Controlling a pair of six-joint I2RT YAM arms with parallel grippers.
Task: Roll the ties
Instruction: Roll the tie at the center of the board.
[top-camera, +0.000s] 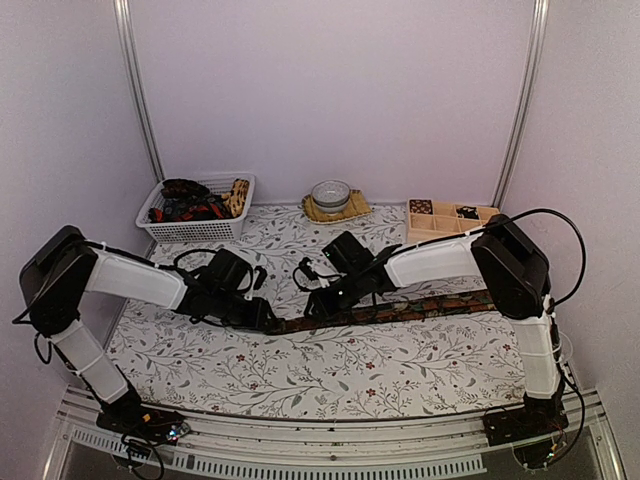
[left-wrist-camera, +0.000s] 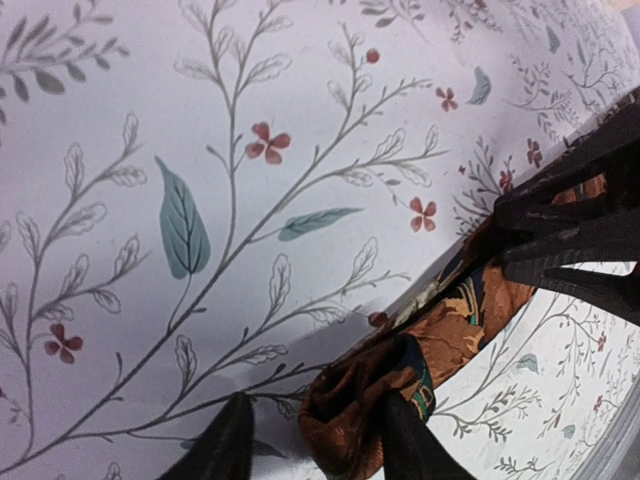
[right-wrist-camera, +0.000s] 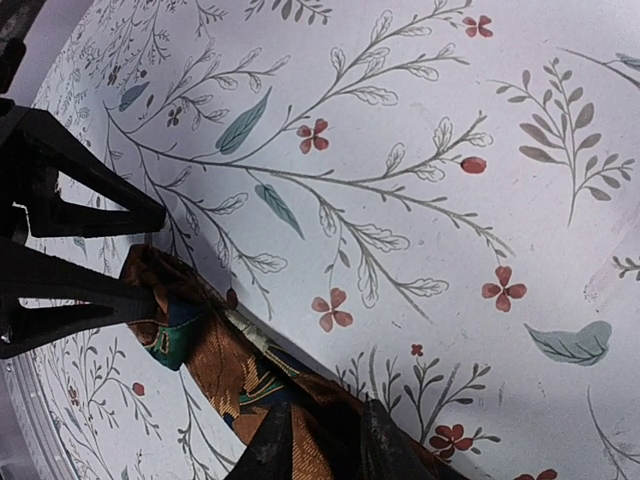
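- Now at the tie's bunched end with the left gripper (left-wrist-camera: 313, 405), jaws not yet closed on the soft fold.
- At the same tie just beside that with the right gripper (right-wrist-camera: 322, 410), jaws likewise open over the cloth.
- Lying flat on the table (top-camera: 300, 375) for the rest of its length, stretched from the two grippers toward the right side.
- More ties heaped in the basket (top-camera: 195, 230) at the far left, well apart from the work.
- Looks barely begun: only a loose first fold at the end, with the long tail unrolled.
- Could slacken into a lopsided wad if turned with no tension held from the right.
- Could slip out of a left pinch, since smooth cloth and a soft fold give little purchase.
- Could knock the two grippers together, working this close on one short stretch.
- Could drag the tail askew on the table, so the roll winds into a cone instead of a flat coil.
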